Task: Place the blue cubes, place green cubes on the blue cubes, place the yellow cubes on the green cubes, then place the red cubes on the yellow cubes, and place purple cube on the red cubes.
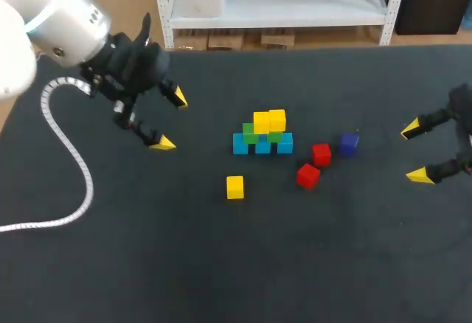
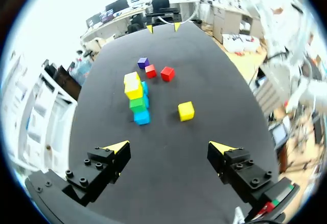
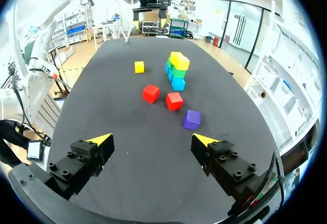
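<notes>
Our left gripper (image 1: 171, 122): spread wide, nothing held, hanging over the surface (image 1: 221, 264) well left of the stack (image 1: 262, 135). Our right gripper (image 1: 415, 152): equally wide and empty, by the right edge. We judged only the right was parked clear, the left moving in for the next pick. Stack: blue cubes (image 1: 285, 144) as base, green cubes (image 1: 251, 135) on them, two yellow cubes (image 1: 269, 122) on top. Loose yellow cube (image 1: 234, 187): lay in front, apart, seemingly next. Red cubes (image 1: 321, 153), purple cube (image 1: 349, 143): just right, awaiting upper layers.
</notes>
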`<act>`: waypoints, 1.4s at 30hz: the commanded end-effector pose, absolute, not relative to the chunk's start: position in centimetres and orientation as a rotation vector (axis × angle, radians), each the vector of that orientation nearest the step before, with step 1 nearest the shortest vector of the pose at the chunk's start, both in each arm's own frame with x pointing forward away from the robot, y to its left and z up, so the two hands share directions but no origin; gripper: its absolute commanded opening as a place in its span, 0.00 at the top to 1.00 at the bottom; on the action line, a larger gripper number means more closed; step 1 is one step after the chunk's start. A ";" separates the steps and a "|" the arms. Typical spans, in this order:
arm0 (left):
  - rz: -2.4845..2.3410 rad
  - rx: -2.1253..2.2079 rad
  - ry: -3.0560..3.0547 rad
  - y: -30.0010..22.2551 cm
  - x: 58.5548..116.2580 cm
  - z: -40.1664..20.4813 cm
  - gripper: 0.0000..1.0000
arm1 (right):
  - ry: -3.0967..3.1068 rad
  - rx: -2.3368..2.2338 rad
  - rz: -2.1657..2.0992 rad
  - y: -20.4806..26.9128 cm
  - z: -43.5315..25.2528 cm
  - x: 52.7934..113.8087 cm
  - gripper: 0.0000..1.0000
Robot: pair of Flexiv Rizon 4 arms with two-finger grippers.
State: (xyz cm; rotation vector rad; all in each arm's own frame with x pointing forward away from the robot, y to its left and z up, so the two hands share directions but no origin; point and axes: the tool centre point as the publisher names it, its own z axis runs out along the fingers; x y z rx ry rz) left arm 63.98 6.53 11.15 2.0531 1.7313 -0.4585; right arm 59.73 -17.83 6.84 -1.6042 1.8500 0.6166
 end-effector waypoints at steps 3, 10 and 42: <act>-0.392 1.958 1.805 2.5 61.0 9.0 0.00 | 1.847 -1.603 0.619 -17.8 6.8 59.8 0.00; -0.385 1.952 1.823 -1.1 59.3 6.8 0.00 | 1.847 -1.603 0.619 -17.8 6.8 59.8 0.00; -0.404 1.892 1.982 -3.0 58.3 0.7 0.00 | 1.847 -1.603 0.619 -17.8 6.8 59.8 0.00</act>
